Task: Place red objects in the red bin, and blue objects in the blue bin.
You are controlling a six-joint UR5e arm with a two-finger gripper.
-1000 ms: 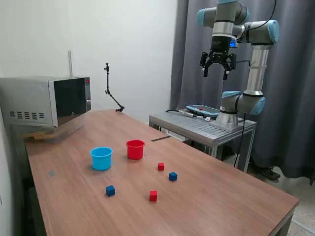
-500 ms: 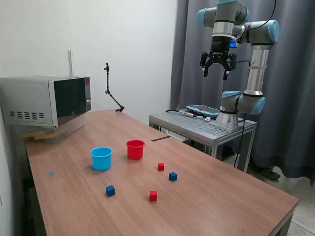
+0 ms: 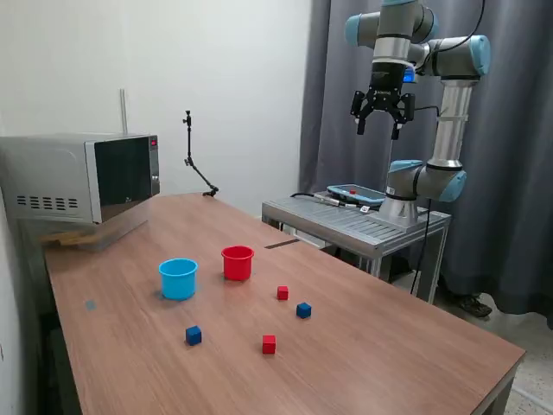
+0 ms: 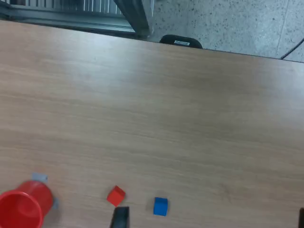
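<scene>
Red cup (image 3: pixel 238 262), light-blue cup (image 3: pixel 178 278), red and dark-blue cubes, brown woodgrain table (image 3: pixel 389 346).

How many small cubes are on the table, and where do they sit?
4, all loose on the table: red cube nearest the red cup, blue cube beside it, another red cube nearer the camera, another blue cube below the blue cup.
</scene>
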